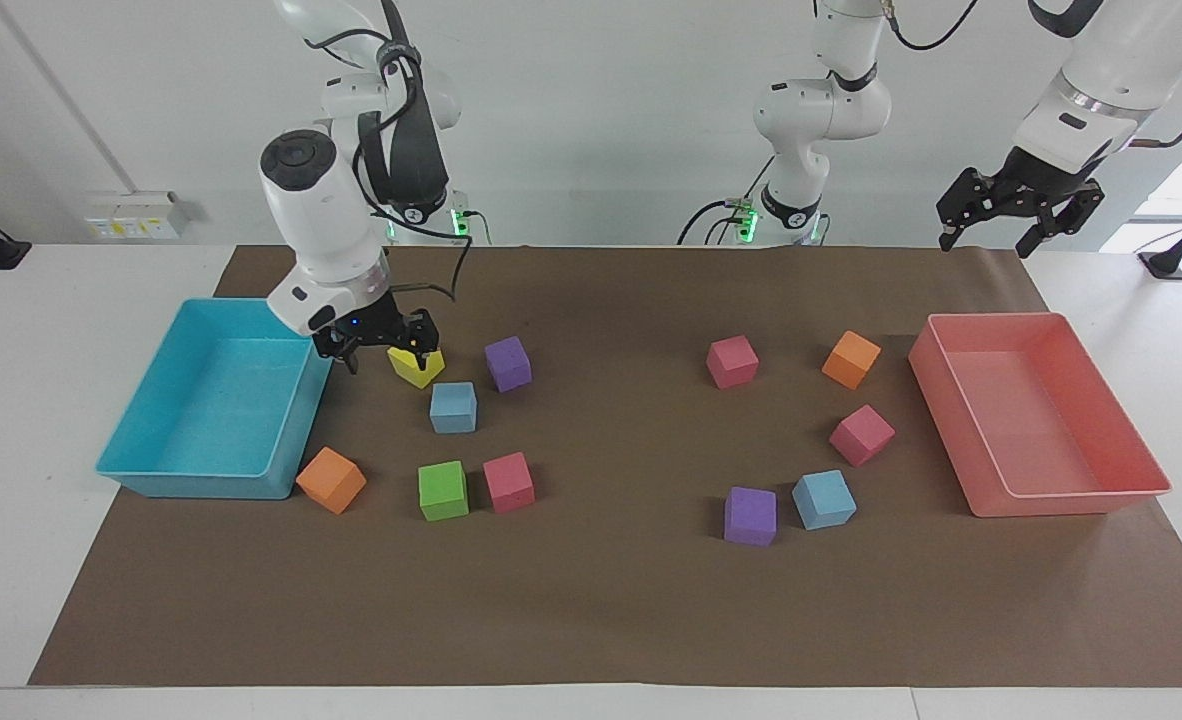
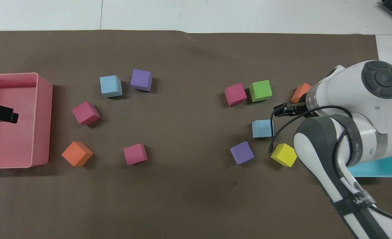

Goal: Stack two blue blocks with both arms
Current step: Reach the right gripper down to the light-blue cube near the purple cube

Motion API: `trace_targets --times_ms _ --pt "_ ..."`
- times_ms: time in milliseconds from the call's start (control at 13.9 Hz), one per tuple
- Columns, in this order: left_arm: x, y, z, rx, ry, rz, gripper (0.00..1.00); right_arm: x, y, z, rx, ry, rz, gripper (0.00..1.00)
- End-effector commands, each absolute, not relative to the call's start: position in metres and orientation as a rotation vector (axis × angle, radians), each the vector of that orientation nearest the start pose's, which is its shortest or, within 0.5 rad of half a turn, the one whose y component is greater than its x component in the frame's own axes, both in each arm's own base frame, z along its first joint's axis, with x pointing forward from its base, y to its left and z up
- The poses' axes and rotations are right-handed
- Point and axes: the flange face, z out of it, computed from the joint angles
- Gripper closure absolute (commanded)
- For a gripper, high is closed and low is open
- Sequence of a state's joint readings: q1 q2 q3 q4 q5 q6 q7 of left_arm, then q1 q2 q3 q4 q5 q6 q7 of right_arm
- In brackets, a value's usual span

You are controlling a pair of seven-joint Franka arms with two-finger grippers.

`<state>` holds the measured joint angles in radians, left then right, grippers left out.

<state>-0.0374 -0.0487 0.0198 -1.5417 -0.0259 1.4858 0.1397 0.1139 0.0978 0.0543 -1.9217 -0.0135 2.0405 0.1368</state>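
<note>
Above the brown mat (image 1: 601, 610), the right arm's spread fingers (image 1: 383, 352) hang beside the blue block (image 1: 453, 407), apart

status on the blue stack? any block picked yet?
Done: nothing. Both blue blocks sit apart on the brown mat, one beside the yellow cube, the other beside a purple cube. In hand: the right claw, open and empty, hangs well above the table by the yellow cube, short of the first blue block. The left claw waits raised near the pink tray. Left: grasp, carry, stack.

Right end effector (image 1: 387, 350) hangs between tray (image 1: 151, 470) and cube (image 1: 417, 366) — block (image 1: 453, 407) lies just past that cube, on the surface (image 1: 611, 620).
</note>
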Motion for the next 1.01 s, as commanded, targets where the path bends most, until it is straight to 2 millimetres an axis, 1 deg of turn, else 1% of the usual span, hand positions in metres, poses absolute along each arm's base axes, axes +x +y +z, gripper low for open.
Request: trace_targets --times_ms 0,72,288,360,504,576,647,719,935 --pt "0.528 -0.011 0.661 -3.165 0.248 0.006 0.00 0.569 0.113 0.415 -3.125 0.002 -0.071 0.00" --pt "0.528 -0.010 0.661 -3.165 0.246 0.006 0.00 0.567 0.121 0.403 -3.123 -0.012 -0.075 0.00" --pt "0.528 -0.011 0.661 -3.165 0.248 0.004 0.00 0.570 0.126 0.381 -3.122 -0.021 -0.068 0.00" --pt "0.528 -0.014 0.661 -3.165 0.253 0.004 0.00 0.569 0.131 0.371 -3.122 -0.033 -0.060 0.00" --pt "0.528 -0.016 0.662 -3.164 0.260 0.002 0.00 0.565 0.130 0.352 -3.122 -0.033 -0.055 0.00" --pt "0.528 -0.017 0.662 -3.164 0.262 0.000 0.00 0.563 0.131 0.346 -3.124 -0.059 -0.041 0.00" --pt "0.528 -0.017 0.662 -3.164 0.265 0.000 0.00 0.561 0.137 0.337 -3.124 -0.076 -0.034 0.00" --pt "0.528 -0.017 0.662 -3.164 0.262 0.000 0.00 0.559 0.138 0.331 -3.122 -0.078 -0.046 0.00" --pt "0.530 -0.018 0.662 -3.162 0.269 -0.017 0.00 0.559 0.142 0.314 -3.119 -0.099 -0.047 0.00"
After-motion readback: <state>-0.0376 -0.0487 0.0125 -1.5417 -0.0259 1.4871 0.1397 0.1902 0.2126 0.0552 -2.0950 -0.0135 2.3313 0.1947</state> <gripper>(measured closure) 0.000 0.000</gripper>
